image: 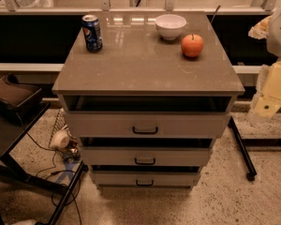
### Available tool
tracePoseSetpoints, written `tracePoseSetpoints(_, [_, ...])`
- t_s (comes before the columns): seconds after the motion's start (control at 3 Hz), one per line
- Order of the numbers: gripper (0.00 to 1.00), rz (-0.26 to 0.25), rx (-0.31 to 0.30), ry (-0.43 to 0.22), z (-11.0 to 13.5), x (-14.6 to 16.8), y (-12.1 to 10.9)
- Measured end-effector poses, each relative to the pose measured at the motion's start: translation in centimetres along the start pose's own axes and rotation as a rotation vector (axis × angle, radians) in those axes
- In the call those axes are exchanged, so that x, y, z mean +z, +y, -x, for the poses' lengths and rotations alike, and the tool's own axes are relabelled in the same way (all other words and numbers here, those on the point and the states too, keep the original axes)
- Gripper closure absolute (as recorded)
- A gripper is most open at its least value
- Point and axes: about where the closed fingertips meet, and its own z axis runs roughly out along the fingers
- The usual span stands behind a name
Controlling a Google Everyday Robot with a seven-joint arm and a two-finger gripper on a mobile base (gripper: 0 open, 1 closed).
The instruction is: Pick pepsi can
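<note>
- A blue pepsi can point(92, 33) stands upright on the grey desk point(131, 69), close to the top's far left corner, in the upper left of the frame. Its silver top and red-white-blue logo are in plain view.
- A white bowl point(170, 26) sits near the far edge of the same top, right of centre in the frame and well apart from the can.
- An orange-red apple point(192, 46), stem up, rests near the bowl, a little lower in the frame and further right.
- The robot's cream-coloured pincer point(270, 90) hangs at the right edge of the frame, off the desk's right side and partly cut off by the picture's border. Whether it is released or clenched cannot be told. It touches none of the three objects, and the bowl and apple lie between it and the can.
- Three drawers point(145, 124) with black handles point(145, 131) fill the desk's front at the centre of the frame, with a dark gap above each.
- A speckled floor point(225, 196) spreads across the bottom of the frame. Loose cables point(61, 172) trail at lower left beside a dark stand point(9, 125).
</note>
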Motion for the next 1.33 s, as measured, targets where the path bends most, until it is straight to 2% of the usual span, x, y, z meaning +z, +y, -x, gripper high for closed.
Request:
tracePoseSetpoints(0.33, [0.0,0.0,0.0,0.0,0.0,0.0,0.0])
tracePoseSetpoints(0.67, [0.0,-0.024,-0.001,-0.073,2.2,-0.2,-1.3])
tracePoseSetpoints(1.0, [0.0,-0.073,0.047,-0.326,8.3,0.6,-5.8])
tracePoseSetpoints(1.33, [0.0,-0.11,0.114,-0.549,12.4,1.5,-9.3])
